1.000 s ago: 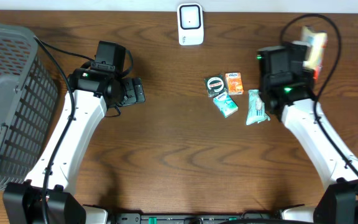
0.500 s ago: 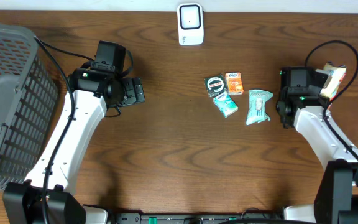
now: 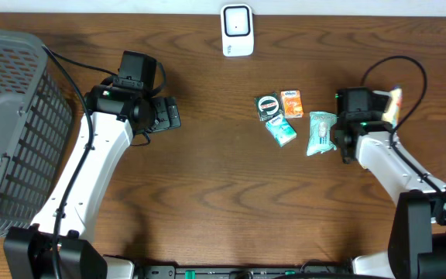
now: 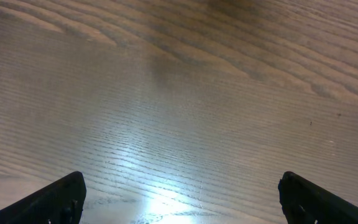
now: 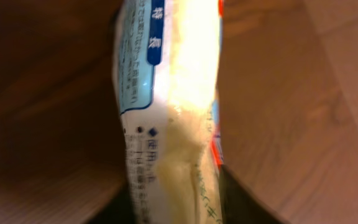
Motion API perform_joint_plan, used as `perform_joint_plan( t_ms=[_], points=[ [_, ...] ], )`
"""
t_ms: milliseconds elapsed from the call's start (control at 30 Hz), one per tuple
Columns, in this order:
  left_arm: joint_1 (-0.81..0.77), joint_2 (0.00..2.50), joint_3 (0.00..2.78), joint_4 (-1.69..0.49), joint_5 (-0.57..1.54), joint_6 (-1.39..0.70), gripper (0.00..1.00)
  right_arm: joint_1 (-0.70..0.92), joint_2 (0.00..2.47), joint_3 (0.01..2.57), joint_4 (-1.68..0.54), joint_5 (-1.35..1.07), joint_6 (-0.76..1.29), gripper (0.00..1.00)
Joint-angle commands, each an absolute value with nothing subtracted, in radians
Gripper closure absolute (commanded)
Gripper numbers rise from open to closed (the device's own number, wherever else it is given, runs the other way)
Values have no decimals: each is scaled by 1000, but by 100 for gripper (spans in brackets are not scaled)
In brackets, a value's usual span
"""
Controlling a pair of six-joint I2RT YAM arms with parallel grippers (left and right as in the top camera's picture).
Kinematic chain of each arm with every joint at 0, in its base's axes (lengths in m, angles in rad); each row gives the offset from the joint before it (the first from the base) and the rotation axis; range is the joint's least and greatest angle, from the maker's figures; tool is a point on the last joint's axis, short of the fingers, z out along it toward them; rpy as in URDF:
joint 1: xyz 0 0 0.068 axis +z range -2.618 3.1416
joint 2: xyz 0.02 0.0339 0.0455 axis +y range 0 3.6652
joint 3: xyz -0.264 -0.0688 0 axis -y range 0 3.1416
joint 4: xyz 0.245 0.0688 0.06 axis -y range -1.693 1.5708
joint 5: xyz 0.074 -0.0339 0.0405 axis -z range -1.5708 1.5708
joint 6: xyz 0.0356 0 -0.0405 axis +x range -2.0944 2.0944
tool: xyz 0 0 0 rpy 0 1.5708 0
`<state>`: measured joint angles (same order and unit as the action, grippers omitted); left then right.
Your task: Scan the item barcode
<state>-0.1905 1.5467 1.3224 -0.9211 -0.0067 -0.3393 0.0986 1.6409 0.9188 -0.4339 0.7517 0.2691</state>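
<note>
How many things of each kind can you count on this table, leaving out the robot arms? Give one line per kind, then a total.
Packets: 5 (black packet, orange packet, teal packet, pale green pouch, yellowish packet at the far right)
White scanner: 1
Grey basket: 1
Total: 7

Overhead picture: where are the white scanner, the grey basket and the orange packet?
white scanner (image 3: 237, 29), overhead view, its front face.
grey basket (image 3: 33, 139), overhead view, mesh side wall.
orange packet (image 3: 292, 103), overhead view, its middle.
</note>
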Motion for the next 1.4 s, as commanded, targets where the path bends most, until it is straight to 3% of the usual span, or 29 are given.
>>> perform_joint_plan(
  t_ms=[0, 133, 400, 467, 567, 800, 1100, 1233, 1367],
  points=[
    [-186, 1549, 1328, -927, -20, -333, 2, 155, 1648, 923, -434, 722, 264, 57],
    [-186, 1549, 1328, -927, -20, -333, 2, 223, 1648, 948, -435, 704, 254, 52],
    [-186, 1549, 1328, -927, -20, -333, 2, 275, 1644, 1144, -577, 609, 302, 27],
    [-186, 1549, 1328, -927, -20, -333, 2, 246, 1642, 1221, -633, 561, 307, 26],
    [-186, 1549, 1328, -927, -20, -333, 2, 173, 1642, 1299, -671, 439, 294, 16],
    [-186, 1549, 1328, -927, -20, -333, 2, -50, 1675, 1306, -734, 19, 176, 10],
    [-186, 1549, 1328, -927, -20, -333, 2, -161, 1872, 1229, -753, -6, 137, 5],
    [-186, 1549, 1328, -927, -20, -333, 2, -164, 1980, 1228, -755, -8, 137, 10],
    [-186, 1549, 1328, -927, -20, -333, 2, -162, 2056, 1228, -752, -47, 137, 46]
  ],
)
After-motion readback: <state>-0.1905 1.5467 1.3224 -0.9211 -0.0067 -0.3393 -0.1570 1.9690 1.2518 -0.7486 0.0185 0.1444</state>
